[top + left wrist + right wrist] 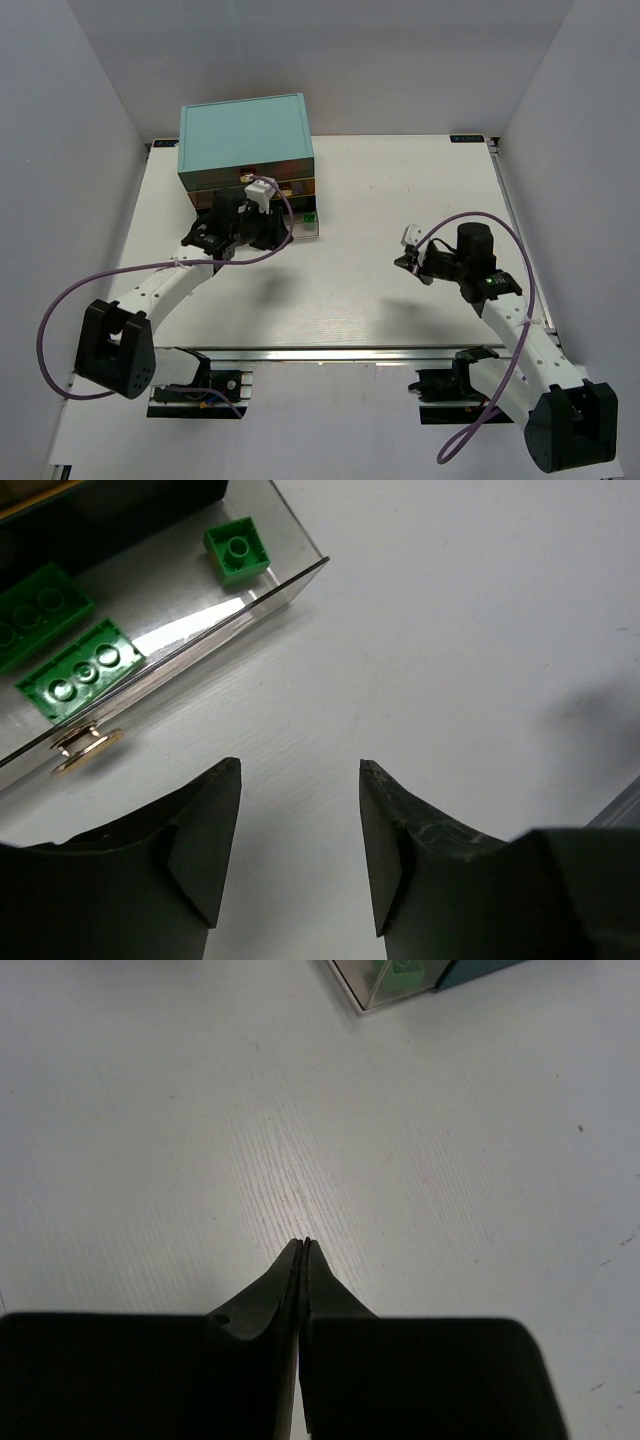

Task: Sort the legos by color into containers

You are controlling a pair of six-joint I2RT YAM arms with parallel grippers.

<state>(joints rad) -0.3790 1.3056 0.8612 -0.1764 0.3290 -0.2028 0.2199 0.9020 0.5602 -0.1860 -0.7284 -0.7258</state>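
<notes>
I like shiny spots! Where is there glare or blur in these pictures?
Left wrist view: a white glare streak across the clear drawer, and the open left claw looks dark up close. Right wrist view: a pale sheen on the table ahead of the shut right claw. Top view: soft shadows, no glare.

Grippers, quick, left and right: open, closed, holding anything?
Left gripper: open, empty, in front of the open drawer with green legos.
Right gripper: shut, holding nothing, above the table.
</notes>
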